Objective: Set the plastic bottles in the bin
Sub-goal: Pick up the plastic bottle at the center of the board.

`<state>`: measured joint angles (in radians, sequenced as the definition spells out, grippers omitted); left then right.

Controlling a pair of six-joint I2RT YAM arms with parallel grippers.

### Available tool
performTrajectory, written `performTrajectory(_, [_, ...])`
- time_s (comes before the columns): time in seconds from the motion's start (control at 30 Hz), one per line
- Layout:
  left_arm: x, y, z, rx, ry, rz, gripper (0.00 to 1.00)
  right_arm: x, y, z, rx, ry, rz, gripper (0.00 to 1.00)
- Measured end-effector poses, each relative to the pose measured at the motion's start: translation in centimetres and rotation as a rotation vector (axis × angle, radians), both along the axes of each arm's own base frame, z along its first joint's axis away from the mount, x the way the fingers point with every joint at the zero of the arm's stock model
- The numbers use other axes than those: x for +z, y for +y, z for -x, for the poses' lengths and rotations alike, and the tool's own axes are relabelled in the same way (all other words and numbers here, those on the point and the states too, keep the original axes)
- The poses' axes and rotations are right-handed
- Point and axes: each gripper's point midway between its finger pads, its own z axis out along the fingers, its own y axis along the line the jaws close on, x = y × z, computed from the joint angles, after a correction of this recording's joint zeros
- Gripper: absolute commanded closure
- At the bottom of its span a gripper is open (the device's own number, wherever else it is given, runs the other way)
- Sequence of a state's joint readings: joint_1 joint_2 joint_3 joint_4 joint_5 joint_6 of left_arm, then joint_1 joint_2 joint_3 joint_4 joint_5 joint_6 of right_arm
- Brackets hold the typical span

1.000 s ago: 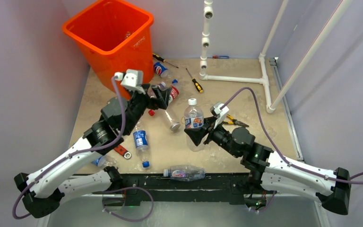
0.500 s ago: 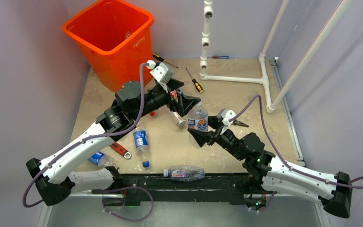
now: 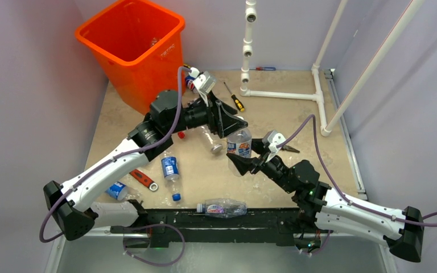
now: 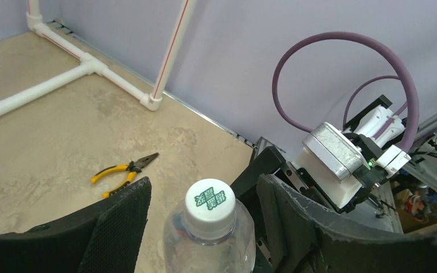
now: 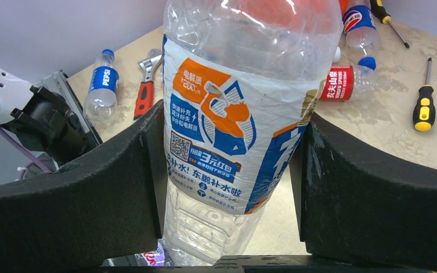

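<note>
My right gripper [image 3: 240, 161] is shut on an upright clear bottle [image 3: 239, 144] with an orange and blue label [image 5: 227, 131] and a white cap [image 4: 209, 200], and holds it at mid-table. In the right wrist view its fingers [image 5: 91, 187] press both sides of the label. My left gripper [image 3: 236, 126] is open, its fingers [image 4: 119, 222] on either side of the cap with gaps and not touching it. The orange bin [image 3: 173, 35] stands at the far left. Other bottles lie on the table: a Pepsi one [image 3: 169, 169], a capless clear one [image 3: 210, 141], one at the near edge [image 3: 223, 208], one at the near left [image 3: 115, 191].
A red-handled wrench [image 3: 145, 180] lies near the Pepsi bottle. Yellow pliers [image 4: 122, 170] lie right of the held bottle. A screwdriver [image 3: 234, 98] and the white pipe frame [image 3: 281, 95] are at the back. A red-label bottle [image 5: 344, 82] lies beyond the held bottle.
My left arm has swung right, from beside the bin to over the held bottle, gripper open around its cap. My right gripper has lifted the bottle slightly.
</note>
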<state>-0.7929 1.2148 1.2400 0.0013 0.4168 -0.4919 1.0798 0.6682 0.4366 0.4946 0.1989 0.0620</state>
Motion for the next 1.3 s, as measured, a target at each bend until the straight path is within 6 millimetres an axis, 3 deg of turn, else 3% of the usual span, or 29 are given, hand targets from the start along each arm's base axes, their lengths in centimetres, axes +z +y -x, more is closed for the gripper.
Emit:
performTrajectory(0.1, [-0.4,-0.5,0.1,-0.024,0.026,0.001,0.33,0.0,0.0,0.0,0.0,0.0,0.0,1.0])
performTrajectory(0.37, [-1.8,-1.3,0.4,-0.068,0.066,-0.006,0.52,0.0,0.0,0.0,-0.001,0.001,0.0,1.0])
performTrajectory(0.43, [-2.4,-1.4,0.5,-0.076,0.073,-0.013,0.62,0.0,0.0,0.0,-0.001,0.002,0.0,1.0])
performTrajectory(0.57, [-2.6,-1.5,0.6,-0.088,0.068,-0.013,0.99,-0.5,0.0,-0.1,-0.007,0.016,0.008,1.0])
performTrajectory(0.67, [-2.7,-1.5,0.6,-0.088,0.065,-0.011,1.0,-0.6,0.0,-0.2,-0.014,0.019,0.009,0.99])
performTrajectory(0.7, [-2.8,-1.5,0.5,-0.088,0.065,-0.012,1.0,-0.6,0.0,-0.3,-0.014,0.02,0.009,0.87])
performTrajectory(0.77, [-2.8,-1.5,0.5,-0.086,0.065,-0.012,1.0,-0.7,0.0,-0.3,-0.015,0.025,0.009,0.5])
performTrajectory(0.87, [-2.9,-1.4,0.3,-0.076,0.068,-0.016,1.0,-0.8,0.1,-0.4,-0.017,0.043,0.005,0.04])
performTrajectory(1.13, [-2.7,0.1,-1.2,0.057,0.027,-0.042,1.0,-0.5,-0.2,-0.6,-0.038,0.134,-0.035,0.01])
performTrajectory(1.3, [-1.0,2.3,-2.9,0.212,-0.052,-0.067,1.0,1.5,-0.6,-0.2,-0.032,0.206,-0.093,0.01])
